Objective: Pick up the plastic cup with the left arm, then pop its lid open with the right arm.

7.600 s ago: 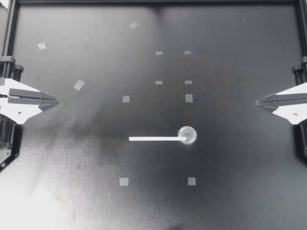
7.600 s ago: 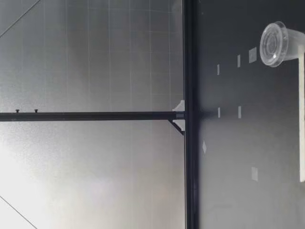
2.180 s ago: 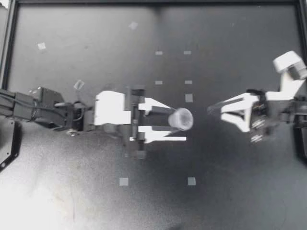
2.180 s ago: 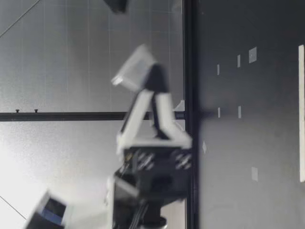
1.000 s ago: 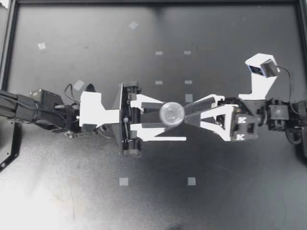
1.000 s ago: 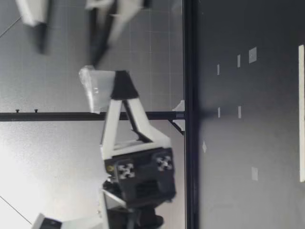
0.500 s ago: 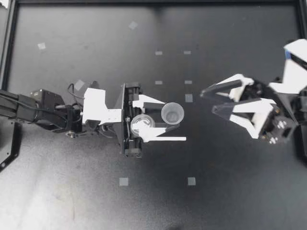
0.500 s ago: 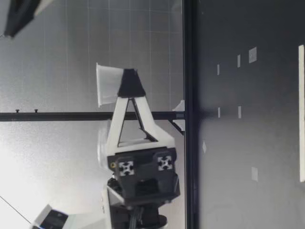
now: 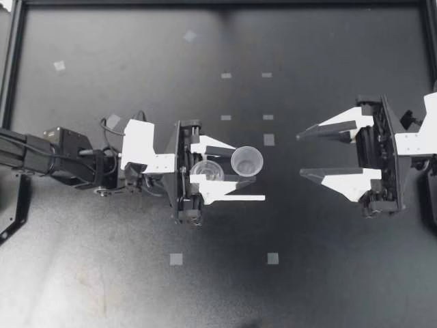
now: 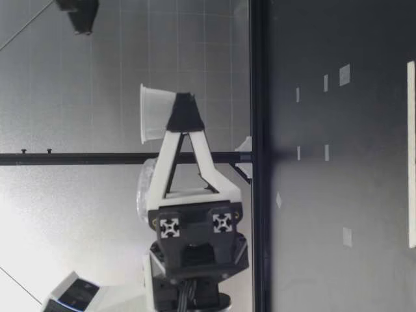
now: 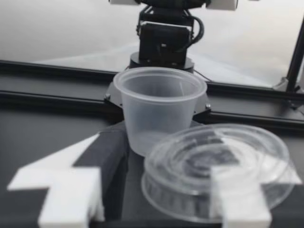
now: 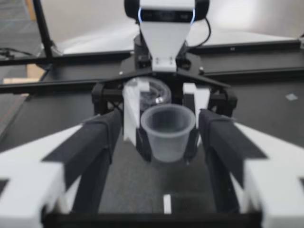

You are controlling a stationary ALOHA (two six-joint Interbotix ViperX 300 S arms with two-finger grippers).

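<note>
My left gripper (image 9: 240, 166) is shut on a small clear plastic cup (image 9: 246, 161), held upright above the table. The cup's clear lid (image 9: 207, 171) lies loose on top of that gripper's fingers, just behind the cup. My right gripper (image 9: 302, 156) stands open to the cup's right, well apart from it. In the left wrist view the cup (image 11: 159, 107) sits at the fingertips and the lid (image 11: 213, 171) rests nearer the wrist. The right wrist view looks between its spread fingers (image 12: 90, 142) at the cup (image 12: 167, 130). The low view shows the cup (image 10: 156, 114) raised high by my left gripper (image 10: 184, 107).
A white strip (image 9: 235, 198) lies flat on the black table under the left gripper's fingers. Small tape squares (image 9: 176, 259) are scattered over the table. Black frame rails (image 9: 13, 41) run along the table's edges.
My right gripper has drawn back to the right, away from the cup. The lid is off the cup and now lies on the left gripper's fingers. The left arm has moved inward and lower.
</note>
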